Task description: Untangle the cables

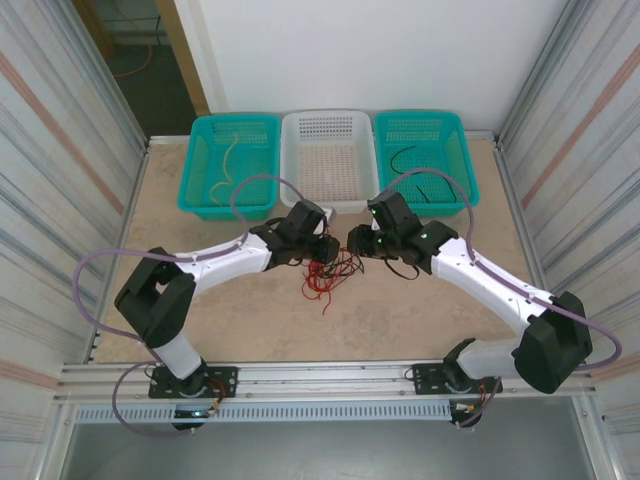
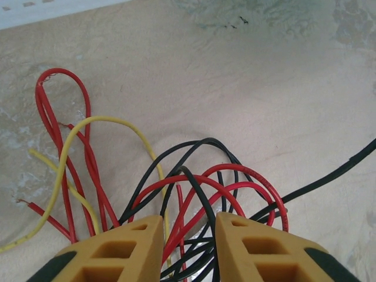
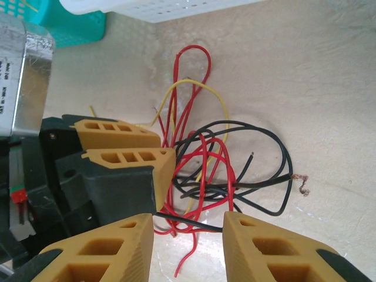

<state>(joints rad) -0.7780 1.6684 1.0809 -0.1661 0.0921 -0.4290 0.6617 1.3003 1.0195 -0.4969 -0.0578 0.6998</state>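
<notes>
The cables [image 1: 333, 272] lie as a red, black and pale yellow tangle in the middle of the table. My left gripper [image 1: 325, 250] comes at the heap from the left and my right gripper [image 1: 352, 243] from the right, tips nearly meeting. In the left wrist view the left gripper [image 2: 189, 218] has narrowed onto a bundle of red and black cables [image 2: 194, 194] that runs between its fingers. In the right wrist view the right gripper [image 3: 189, 216] stands apart, with one black cable [image 3: 194, 220] stretched across the gap. The left gripper's fingers [image 3: 126, 155] sit close beside it.
Three baskets stand along the back edge. The left teal basket [image 1: 235, 119] holds a pale yellow cable [image 1: 228, 165], the white basket [image 1: 330, 114] is in the middle, and the right teal basket [image 1: 418, 117] holds a black cable [image 1: 405, 155]. Ribbed metal walls close both sides.
</notes>
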